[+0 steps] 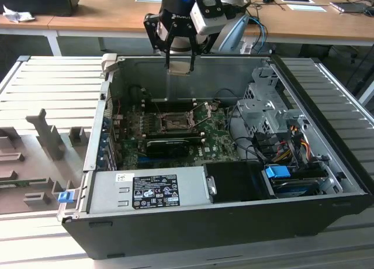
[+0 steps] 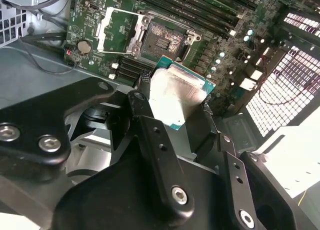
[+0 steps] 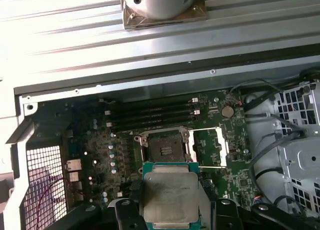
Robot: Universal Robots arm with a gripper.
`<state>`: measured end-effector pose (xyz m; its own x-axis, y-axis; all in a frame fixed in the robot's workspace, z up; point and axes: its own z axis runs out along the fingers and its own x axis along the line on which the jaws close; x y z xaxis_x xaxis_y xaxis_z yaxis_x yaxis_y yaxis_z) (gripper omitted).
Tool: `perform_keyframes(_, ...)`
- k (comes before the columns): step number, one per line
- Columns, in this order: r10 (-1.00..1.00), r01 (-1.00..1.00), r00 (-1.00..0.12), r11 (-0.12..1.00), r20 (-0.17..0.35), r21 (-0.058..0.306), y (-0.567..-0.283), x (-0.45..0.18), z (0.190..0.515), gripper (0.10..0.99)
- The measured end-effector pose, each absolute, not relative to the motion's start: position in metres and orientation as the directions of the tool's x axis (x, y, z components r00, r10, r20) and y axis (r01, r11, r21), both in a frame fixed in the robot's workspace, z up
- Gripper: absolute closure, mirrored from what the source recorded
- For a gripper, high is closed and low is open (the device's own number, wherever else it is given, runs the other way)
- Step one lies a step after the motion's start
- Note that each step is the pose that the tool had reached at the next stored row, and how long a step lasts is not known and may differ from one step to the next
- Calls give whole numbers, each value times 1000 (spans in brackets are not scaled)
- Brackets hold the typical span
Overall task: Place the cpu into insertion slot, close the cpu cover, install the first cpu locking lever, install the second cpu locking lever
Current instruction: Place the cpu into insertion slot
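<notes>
Foam tray: at the exterior view's left you have a grey foam tray [image 1: 41, 146] with upright blocks, lying on the slatted table [image 1: 58, 76] beside the case.

Computer case: the open black computer case [image 1: 234, 222] sits mid-scene, with its power supply [image 1: 146, 190] along the near edge.

Gripper: your gripper [image 1: 179, 70] hangs above the case's far wall. In both wrist views its fingers [image 2: 145, 80] [image 3: 134, 187] press on two opposite edges of the chip, parted only as wide as the chip.

Cpu: the cpu [image 1: 179, 66] [image 2: 175, 97] [image 3: 167, 200] is gripped flat, with its grey metal top facing the wrist cameras. You have it well above the board and apart from the socket.

Insertion slot: the insertion slot [image 1: 175, 121] [image 2: 162, 40] [image 3: 165, 145] sits on the green motherboard [image 1: 216, 140], uncovered, with its dark contact field bare.

Cpu cover: the cpu cover [image 2: 103, 25] [image 3: 223, 146] stands open beside the socket, and you can see green board through its window.

Memory slots: long black memory slots [image 2: 200, 5] [image 3: 150, 112] run just beside the socket.

Coin battery: a coin battery [image 2: 84, 46] [image 3: 228, 110] lies near the open cover.

Drive cage: at the exterior view's right you have a metal drive cage [image 1: 263, 105], with coloured cables [image 1: 292, 140] and a blue tab [image 1: 277, 172] near it.
</notes>
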<state>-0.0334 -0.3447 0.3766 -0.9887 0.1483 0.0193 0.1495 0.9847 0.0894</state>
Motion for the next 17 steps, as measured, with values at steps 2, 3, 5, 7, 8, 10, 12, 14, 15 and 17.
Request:
perform_keyframes(2,169,170,-985,981,19,89,-345,-33,377,557)
perform_keyframes(3,174,175,-985,981,19,89,-345,-33,377,557)
perform_keyframes(5,180,181,-984,979,19,89,-345,-33,377,557)
perform_keyframes(7,208,208,-978,974,19,89,-345,-33,377,557)
perform_keyframes(8,219,220,-975,971,19,89,-345,-33,376,557)
perform_keyframes(10,243,244,-970,966,19,89,-345,-33,376,557)
perform_keyframes(12,263,263,-965,961,19,89,-345,-33,376,557)
perform_keyframes(14,284,285,-959,954,19,89,-345,-33,376,557)
perform_keyframes(15,298,298,-954,950,19,89,-345,-34,376,557)
perform_keyframes(17,317,317,-948,944,19,89,-345,-34,376,557)
